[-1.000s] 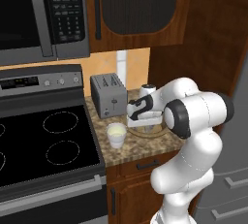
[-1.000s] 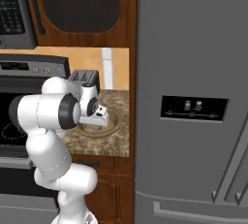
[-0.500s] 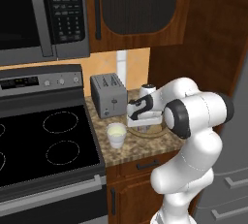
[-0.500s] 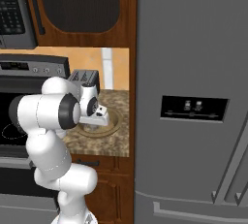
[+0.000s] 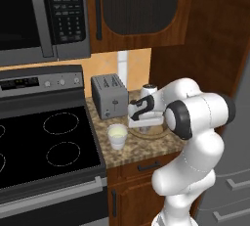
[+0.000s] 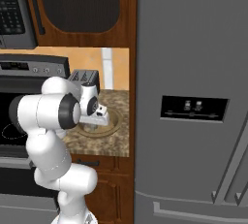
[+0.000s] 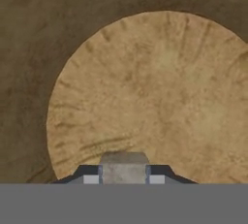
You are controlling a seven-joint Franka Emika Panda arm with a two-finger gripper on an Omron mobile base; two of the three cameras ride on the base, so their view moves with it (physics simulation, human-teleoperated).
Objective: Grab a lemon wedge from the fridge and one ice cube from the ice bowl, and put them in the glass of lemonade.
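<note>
Hand view: I have the gripper (image 7: 124,172) low in the ice bowl (image 7: 160,97), pinching what looks like a pale ice cube (image 7: 124,159). Just left of the bowl on the counter (image 5: 146,146), the glass of lemonade (image 5: 117,136) is waiting; the fridge (image 6: 193,97) is standing closed, lemon wedge unfetched.

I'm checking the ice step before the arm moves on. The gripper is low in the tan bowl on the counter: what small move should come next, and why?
Probably lift straight up a little. In the hand view a grey block sits between the fingertips of the gripper over the bowl, likely an ice cube. Rising clears the rim before swinging to the glass beside the toaster.
</note>
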